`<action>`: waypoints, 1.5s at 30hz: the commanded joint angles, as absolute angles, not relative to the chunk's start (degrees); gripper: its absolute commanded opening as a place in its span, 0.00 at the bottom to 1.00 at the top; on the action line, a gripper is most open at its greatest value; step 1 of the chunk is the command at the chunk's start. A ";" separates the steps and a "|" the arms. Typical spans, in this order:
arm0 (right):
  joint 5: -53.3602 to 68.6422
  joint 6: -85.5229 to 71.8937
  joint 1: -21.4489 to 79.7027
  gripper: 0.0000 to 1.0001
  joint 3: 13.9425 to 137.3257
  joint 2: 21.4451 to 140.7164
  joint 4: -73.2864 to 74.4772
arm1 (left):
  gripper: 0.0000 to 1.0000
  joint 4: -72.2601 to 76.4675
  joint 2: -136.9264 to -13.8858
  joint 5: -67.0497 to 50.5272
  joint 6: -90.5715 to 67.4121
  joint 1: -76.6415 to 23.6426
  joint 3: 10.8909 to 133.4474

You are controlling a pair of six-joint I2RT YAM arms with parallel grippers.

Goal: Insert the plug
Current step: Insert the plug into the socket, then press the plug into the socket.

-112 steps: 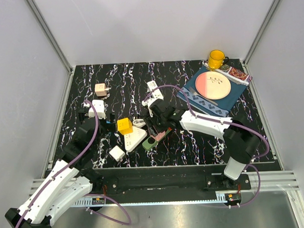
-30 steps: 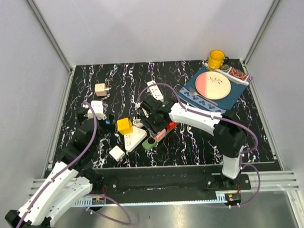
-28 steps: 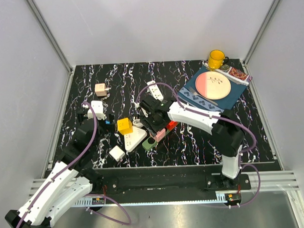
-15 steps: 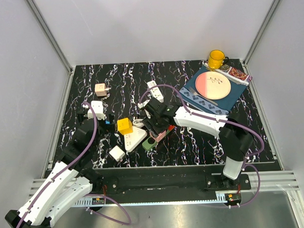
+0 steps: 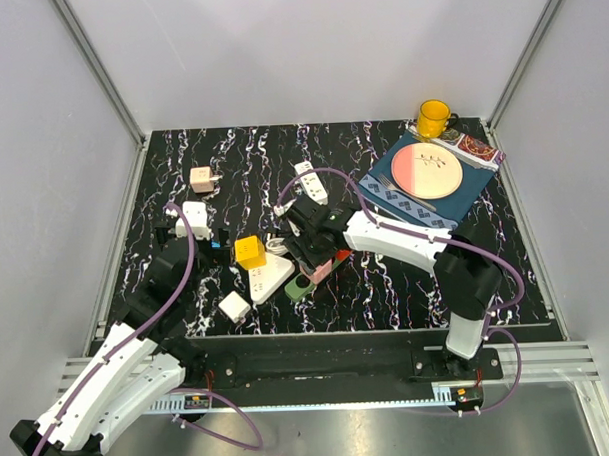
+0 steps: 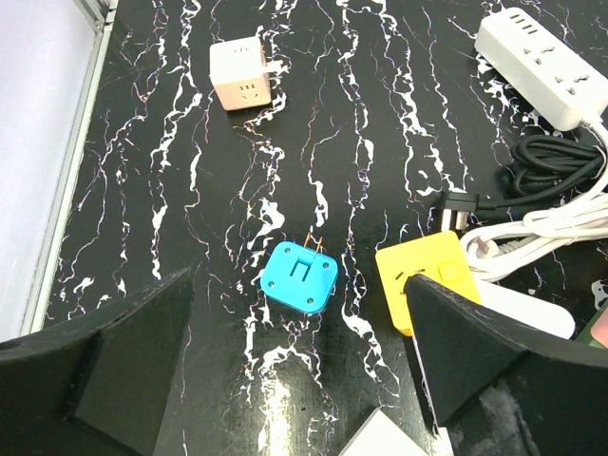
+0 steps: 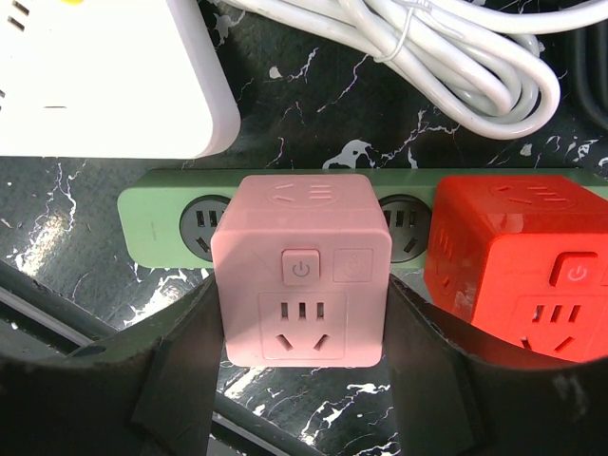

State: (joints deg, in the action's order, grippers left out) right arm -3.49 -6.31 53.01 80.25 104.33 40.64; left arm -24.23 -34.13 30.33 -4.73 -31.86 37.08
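- Where it sits on the green power strip, the pink cube plug is pinched between the right tool's fingers.
- A red cube sits on the strip just beside it.
- The left tool hangs spread, well apart from the strip.

Colours: pink cube, red cube, green strip, yellow cube, blue plug, beige cube. Tabletop black, white marble veins. My jaws black.
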 commanded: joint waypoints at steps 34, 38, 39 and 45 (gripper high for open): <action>-14.41 -16.96 37.53 0.97 58.54 57.04 33.58 | 0.98 -23.11 -69.77 1.49 -17.57 -48.51 44.81; -15.64 -15.74 37.35 0.98 57.75 55.73 33.66 | 0.88 -24.52 -76.71 1.76 -17.23 -50.27 47.81; -15.82 -15.65 37.44 0.97 57.40 55.64 33.66 | 0.86 -24.87 -77.69 1.84 -17.14 -51.06 48.42; -16.43 -15.47 37.18 0.97 55.99 54.67 33.66 | 0.74 -27.86 -85.42 2.90 -17.05 -53.61 52.03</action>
